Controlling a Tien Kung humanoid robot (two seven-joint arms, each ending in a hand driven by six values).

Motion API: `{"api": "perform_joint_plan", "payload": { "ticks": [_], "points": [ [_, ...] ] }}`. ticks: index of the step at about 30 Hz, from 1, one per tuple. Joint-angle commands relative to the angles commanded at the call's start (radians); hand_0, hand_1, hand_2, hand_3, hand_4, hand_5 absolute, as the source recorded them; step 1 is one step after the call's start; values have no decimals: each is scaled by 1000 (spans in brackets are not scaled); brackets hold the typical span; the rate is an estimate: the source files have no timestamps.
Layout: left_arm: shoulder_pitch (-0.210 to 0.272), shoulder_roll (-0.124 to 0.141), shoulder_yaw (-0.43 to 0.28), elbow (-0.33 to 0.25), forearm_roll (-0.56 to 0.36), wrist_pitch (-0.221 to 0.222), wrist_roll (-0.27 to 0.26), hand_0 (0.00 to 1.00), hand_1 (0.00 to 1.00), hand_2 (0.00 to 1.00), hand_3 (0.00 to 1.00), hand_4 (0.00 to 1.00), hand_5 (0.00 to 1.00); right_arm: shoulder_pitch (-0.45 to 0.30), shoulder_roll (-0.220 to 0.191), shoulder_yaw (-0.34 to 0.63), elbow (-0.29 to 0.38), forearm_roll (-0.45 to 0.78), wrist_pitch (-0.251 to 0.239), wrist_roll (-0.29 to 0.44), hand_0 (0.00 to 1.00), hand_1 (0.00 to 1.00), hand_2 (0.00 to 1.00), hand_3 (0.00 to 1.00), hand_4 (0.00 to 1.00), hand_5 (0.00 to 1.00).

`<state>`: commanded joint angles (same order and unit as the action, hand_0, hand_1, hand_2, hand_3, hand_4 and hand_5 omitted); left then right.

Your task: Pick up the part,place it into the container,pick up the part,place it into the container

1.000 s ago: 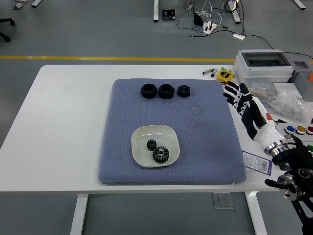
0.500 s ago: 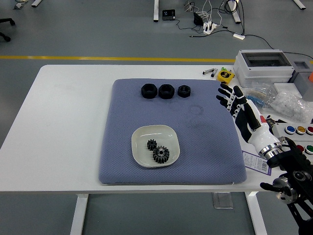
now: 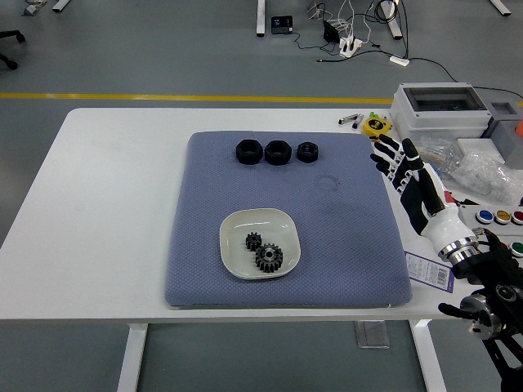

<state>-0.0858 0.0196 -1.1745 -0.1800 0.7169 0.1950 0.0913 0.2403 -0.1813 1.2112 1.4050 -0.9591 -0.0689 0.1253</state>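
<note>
Table (image 3: pixel 106 204), white and smooth, carries a quilted blue-grey pad (image 3: pixel 343 245). Right hand (image 3: pixel 413 184) hovers by the pad's right edge, fingers spread, empty; its arm is cropped. Two toothed metal gears (image 3: pixel 261 251) sit in the shallow cream dish (image 3: pixel 237 237); three black nuts (image 3: pixel 277 152) line the far side.

1. This is a robotics lab or test workshop: a bare grey floor with a yellow line (image 3: pixel 196 98) painted across it behind the white bench (image 3: pixel 98 204).
2. A power strip (image 3: pixel 350 45) and loose cables (image 3: pixel 359 20) sprawl on the floor.
3. A grey equipment box (image 3: pixel 441 108) and coloured push-buttons (image 3: pixel 500 216) crowd the bench's right end.
4. A blue work mat (image 3: pixel 359 253) tops the bench, beside the robot hand (image 3: pixel 413 184).
</note>
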Motion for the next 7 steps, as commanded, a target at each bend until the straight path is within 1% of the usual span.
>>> {"api": "perform_joint_plan", "payload": {
  "ticks": [4, 7],
  "points": [
    [5, 2, 2, 0, 0, 2, -1, 710, 612, 639, 564, 620, 699, -7, 1, 9, -2, 67, -7, 18, 974, 869, 892, 879, 998, 998],
    [7, 3, 5, 0, -6, 3, -4, 710, 612, 639, 564, 620, 699, -10, 0, 21, -2, 88, -11, 26, 974, 869, 892, 879, 998, 998]
  ]
}}
